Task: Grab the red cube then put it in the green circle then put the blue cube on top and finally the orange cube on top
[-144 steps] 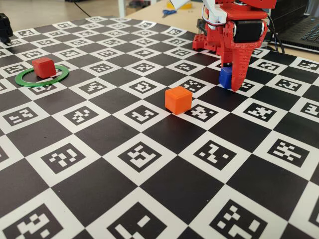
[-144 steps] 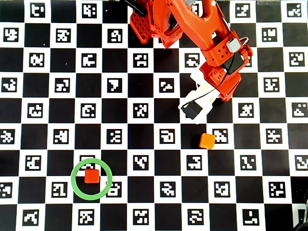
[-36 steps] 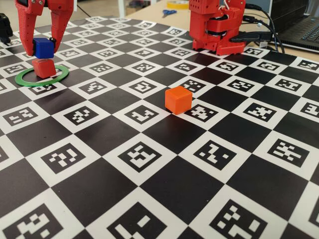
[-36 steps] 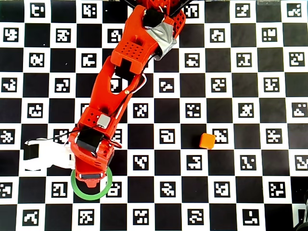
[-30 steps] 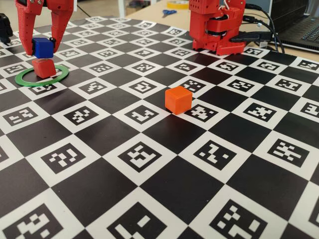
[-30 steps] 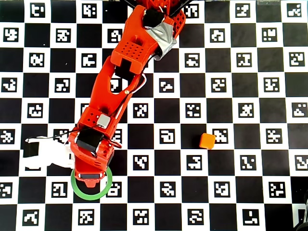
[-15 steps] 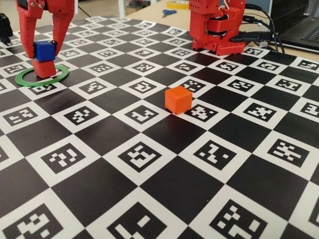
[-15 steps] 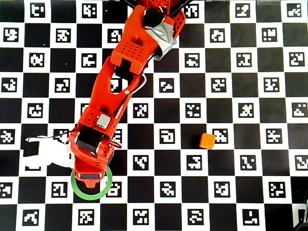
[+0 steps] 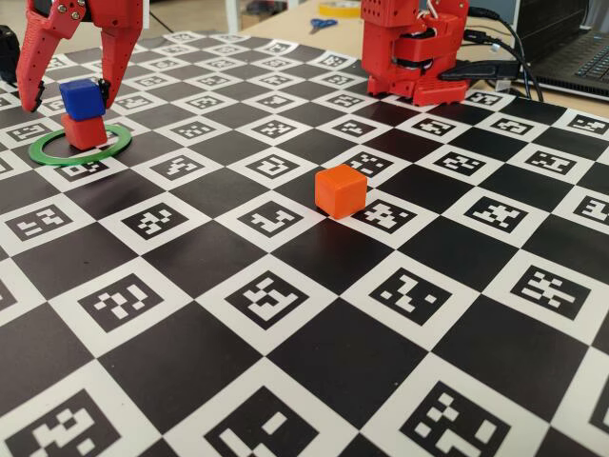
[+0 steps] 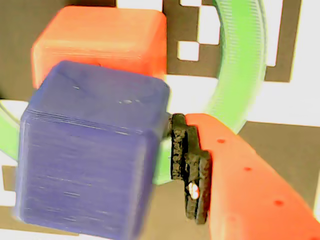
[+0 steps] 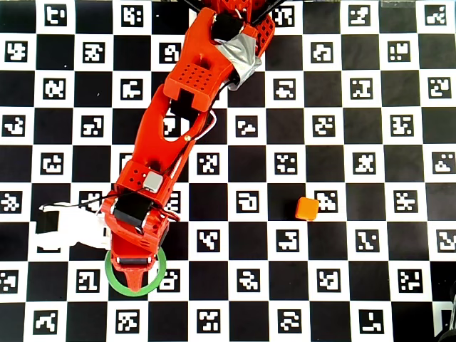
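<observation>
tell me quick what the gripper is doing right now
Gripper: open, holding nothing; its fingers straddle the small matte blue cube, which rests on the red cube.

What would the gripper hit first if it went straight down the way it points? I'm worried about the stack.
Probably the blue cube, which sits on the red cube inside the green circle. The open gripper straddles it, so the palm would likely meet its top, though depth is unclear.

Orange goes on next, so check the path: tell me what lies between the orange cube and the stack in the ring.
Nothing visible: bare checkered board lies between the orange cube and the blue cube. Only the open pincer straddles that stack.
</observation>
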### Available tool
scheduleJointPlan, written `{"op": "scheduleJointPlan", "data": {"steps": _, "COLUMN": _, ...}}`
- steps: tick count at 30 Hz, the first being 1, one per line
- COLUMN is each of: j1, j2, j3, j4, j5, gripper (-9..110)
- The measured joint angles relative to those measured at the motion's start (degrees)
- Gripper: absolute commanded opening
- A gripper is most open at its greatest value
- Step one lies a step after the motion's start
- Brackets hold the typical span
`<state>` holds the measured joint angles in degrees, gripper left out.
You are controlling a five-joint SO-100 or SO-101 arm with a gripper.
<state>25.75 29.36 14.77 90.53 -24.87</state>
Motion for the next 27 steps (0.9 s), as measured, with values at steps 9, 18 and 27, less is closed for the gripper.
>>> {"op": "scheduleJointPlan", "data": {"steps": 9, "j1": 0.00, "j2": 1.41, "j3": -0.97, "j4": 5.01, "j5": 4.66, "gripper": 44}}
{"op": "scheduleJointPlan", "data": {"steps": 18, "j1": -4.48, "j2": 13.80, "j3": 3.78, "j4": 8.70, "j5": 11.34, "gripper": 43}}
{"op": "scheduleJointPlan", "data": {"steps": 27, "j1": -12.22, "j2": 27.86, "j3": 19.60, "j4": 9.14, "j5": 23.03, "gripper": 38}}
